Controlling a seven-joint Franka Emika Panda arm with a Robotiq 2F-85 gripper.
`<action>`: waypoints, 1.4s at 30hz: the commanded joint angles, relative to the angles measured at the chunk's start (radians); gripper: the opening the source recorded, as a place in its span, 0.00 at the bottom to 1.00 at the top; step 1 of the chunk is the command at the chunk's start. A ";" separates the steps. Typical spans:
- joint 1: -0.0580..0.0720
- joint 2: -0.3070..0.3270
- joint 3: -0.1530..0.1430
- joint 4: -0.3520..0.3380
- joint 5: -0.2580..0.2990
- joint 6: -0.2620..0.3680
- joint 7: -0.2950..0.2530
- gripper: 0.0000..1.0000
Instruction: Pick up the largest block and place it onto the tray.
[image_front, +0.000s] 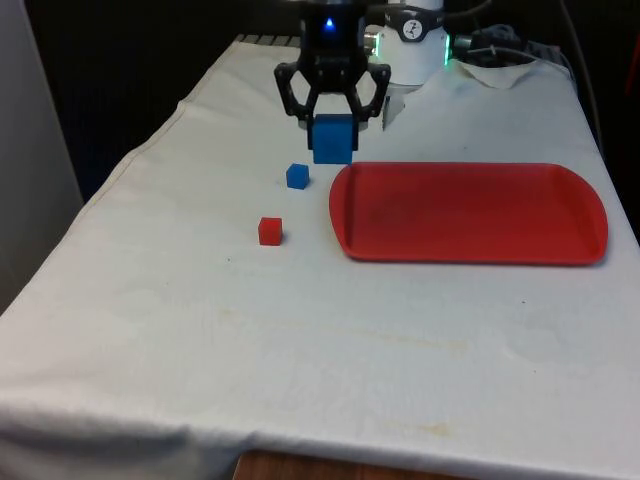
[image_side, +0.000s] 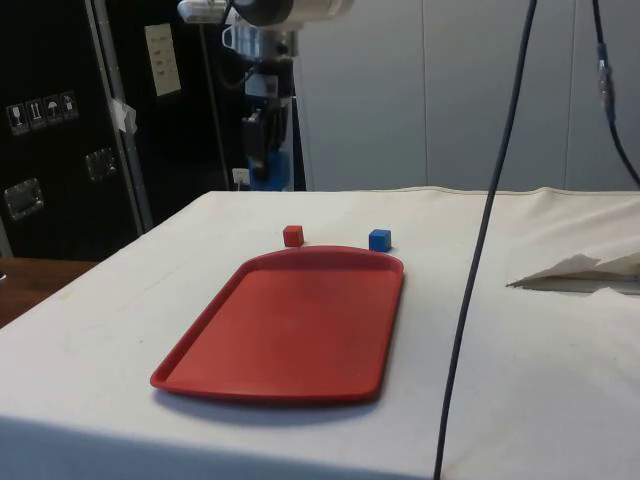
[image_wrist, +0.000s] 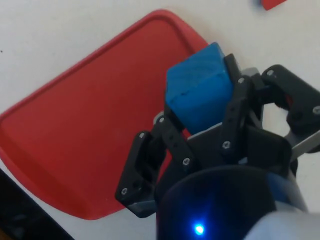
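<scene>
1. While the gripper (image_front: 333, 118) hangs above the desk (image_front: 300, 330), we see its fingers (image_wrist: 235, 107) closed on the large blue block (image_front: 332, 138), one on each side of it.
2. We see the large blue block lifted clear of the white cloth, held in the air near the corner of the red tray (image_front: 470, 212) on the front view's left, not over the tray's middle.
3. From the wrist view we see the block (image_wrist: 199, 90) pinched between the two fingers, with the tray (image_wrist: 90, 135) spread on the cloth below it.
4. We find a small blue block (image_front: 297, 176) on the cloth just beside the tray's edge on the front view's left, below the held block in that picture.
5. We find a small red block (image_front: 270, 231) nearer the camera, near the small blue one but apart from it.
6. From the side view we see both small blocks, red (image_side: 293, 235) and blue (image_side: 379, 239), sitting just behind the tray's far rim (image_side: 320, 254), and the gripper (image_side: 268, 140) raised higher than them.
</scene>
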 joint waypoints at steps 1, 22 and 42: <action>0.017 -0.010 -0.006 -0.018 -0.020 0.021 0.023 0.00; 0.004 -0.046 0.158 -0.172 -0.076 0.188 0.148 0.00; -0.014 0.031 0.297 -0.211 -0.066 0.272 0.229 0.00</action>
